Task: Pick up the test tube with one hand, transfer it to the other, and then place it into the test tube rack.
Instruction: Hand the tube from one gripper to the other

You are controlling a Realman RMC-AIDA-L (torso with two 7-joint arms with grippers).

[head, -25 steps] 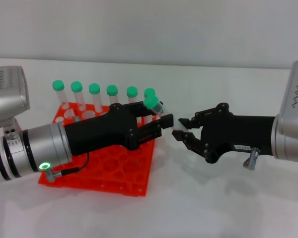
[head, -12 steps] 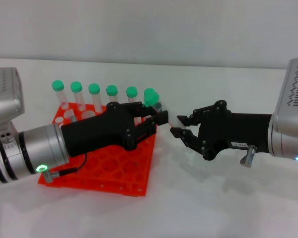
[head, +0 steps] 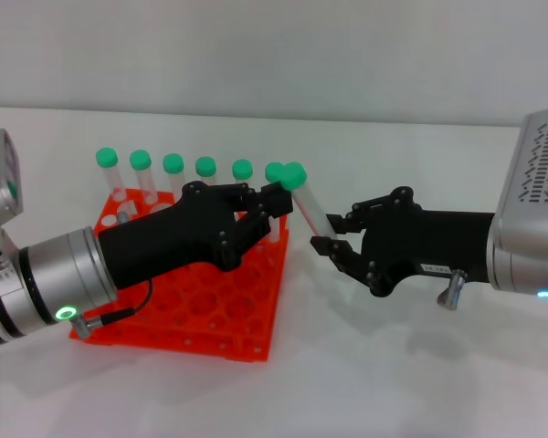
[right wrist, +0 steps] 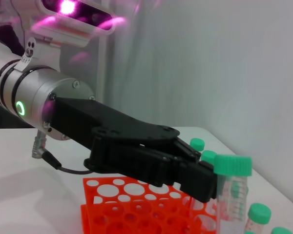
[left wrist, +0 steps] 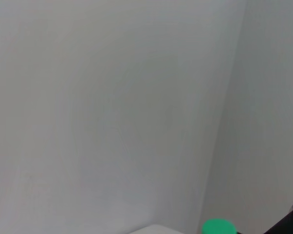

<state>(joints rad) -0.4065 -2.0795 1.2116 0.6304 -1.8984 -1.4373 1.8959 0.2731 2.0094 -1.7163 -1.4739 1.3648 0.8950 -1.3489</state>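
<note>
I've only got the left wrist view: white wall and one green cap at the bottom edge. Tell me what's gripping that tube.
Observer: Only the right end effector grips the test tube, near its lower end, tilted, by the test tube rack's right side.
Operator: Report the right end effector.
Observer: The right end effector sits at the tube's lower tip, fingers nearly shut, pinching it.
Operator: Give me the rack's load.
Observer: Six capped tubes stand in its back row.

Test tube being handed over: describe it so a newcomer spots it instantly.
Find the orange-red test tube rack. Its far row holds upright green-capped tubes. The test tube is the only one outside the rack, tilted in the air, held by the right gripper.
</note>
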